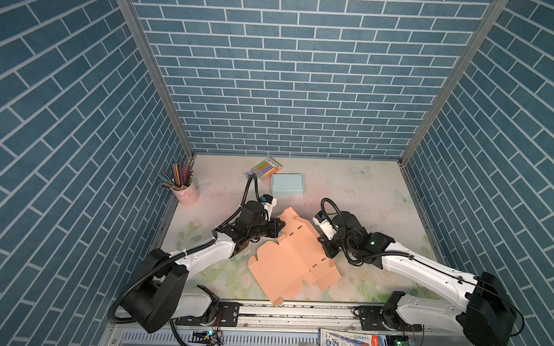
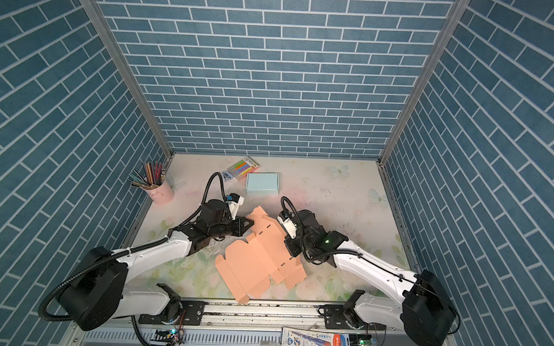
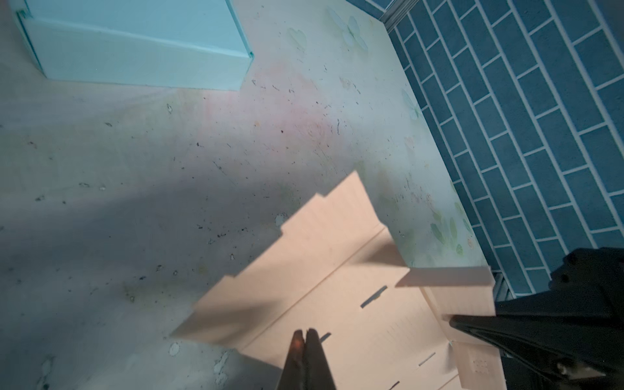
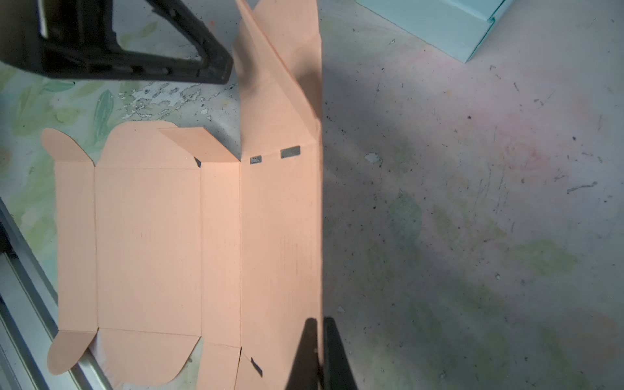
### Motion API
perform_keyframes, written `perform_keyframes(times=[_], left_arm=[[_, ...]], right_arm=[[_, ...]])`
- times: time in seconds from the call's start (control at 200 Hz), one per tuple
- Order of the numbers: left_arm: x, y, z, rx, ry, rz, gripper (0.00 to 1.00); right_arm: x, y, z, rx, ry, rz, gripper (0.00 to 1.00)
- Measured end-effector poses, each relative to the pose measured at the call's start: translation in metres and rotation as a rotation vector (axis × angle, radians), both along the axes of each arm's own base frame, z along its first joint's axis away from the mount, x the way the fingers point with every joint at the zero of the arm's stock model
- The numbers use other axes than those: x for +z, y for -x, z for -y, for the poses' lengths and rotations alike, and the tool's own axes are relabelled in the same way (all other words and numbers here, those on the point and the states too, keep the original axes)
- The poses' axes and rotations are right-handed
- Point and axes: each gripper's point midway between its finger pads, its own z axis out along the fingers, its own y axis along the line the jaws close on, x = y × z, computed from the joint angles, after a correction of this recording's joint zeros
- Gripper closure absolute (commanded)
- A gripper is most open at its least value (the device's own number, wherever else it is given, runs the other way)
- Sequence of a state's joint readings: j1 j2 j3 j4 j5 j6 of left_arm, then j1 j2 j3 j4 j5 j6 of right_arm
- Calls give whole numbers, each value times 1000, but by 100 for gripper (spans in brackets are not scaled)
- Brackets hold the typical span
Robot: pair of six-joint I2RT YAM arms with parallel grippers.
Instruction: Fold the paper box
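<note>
The left hand (image 1: 279, 225) was pressed shut, apparently empty, its tips at the far-left flap of the paper box (image 1: 293, 260), which lay mostly flat on the worktop (image 1: 379, 196) between the arms. The right hand (image 4: 319, 326), likewise closed, seemed to pinch the blank's right edge. Raising the side walls looked to be the step in hand, calling next for that edge turned upright along its crease.

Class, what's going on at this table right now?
Both grippers are working a flat peach cardboard box blank on the table. The left gripper, shut, has its tips at the fold of a tilted-up side flap. The right gripper, also shut, seems to pinch a long edge. Most panels lie flat; a folded light-blue box sits behind.
</note>
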State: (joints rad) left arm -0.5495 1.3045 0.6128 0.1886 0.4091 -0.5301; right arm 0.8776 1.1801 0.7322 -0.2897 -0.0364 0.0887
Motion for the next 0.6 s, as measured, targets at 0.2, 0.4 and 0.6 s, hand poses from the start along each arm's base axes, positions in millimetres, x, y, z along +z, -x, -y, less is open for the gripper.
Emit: perform_keyframes(times=[0.2,0.4,0.6], left_arm=[[35,-7,8,-19,49,62,97],[49,-8,14,-30,64,89,97],[53,-1,27,-62,59,96,97]], right_arm=[[3,4,-5,36,58,74,100],[-1,2,-7,48,122,107,100],[4,1,-11,57,150,147,100]])
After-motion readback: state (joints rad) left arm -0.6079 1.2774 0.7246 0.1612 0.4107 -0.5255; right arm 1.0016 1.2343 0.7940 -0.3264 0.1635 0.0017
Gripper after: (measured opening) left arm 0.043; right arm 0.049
